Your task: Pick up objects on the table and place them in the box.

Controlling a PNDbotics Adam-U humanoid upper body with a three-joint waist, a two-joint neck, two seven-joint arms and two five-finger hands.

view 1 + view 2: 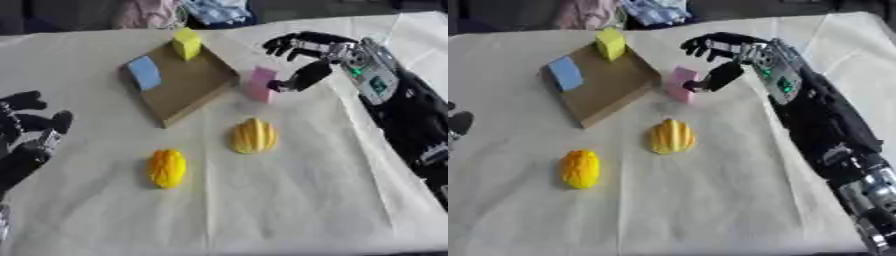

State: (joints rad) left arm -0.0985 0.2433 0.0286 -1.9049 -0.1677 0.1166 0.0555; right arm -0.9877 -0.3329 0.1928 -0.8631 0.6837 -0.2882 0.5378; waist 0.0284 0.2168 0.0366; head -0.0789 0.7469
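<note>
A flat brown box [188, 85] lies at the back centre, with a yellow block [186, 43] at its far corner and a blue block [144, 72] at its left edge. A pink block [260, 84] stands upright on the cloth just beside the box's right edge. My right hand [337, 52] hovers to the right of it, its thumb [302, 77] near the block's right side and its fingers [289, 42] spread above and apart from it. A ribbed yellow object [254, 136] and an orange-yellow oval object [166, 168] lie nearer to me. My left hand [26, 131] hovers open at the left edge.
A cream cloth [289, 200] covers the table. My right forearm [824, 120] runs along the right side. Bundled pink fabric [144, 12] and blue fabric [219, 10] lie beyond the table's far edge.
</note>
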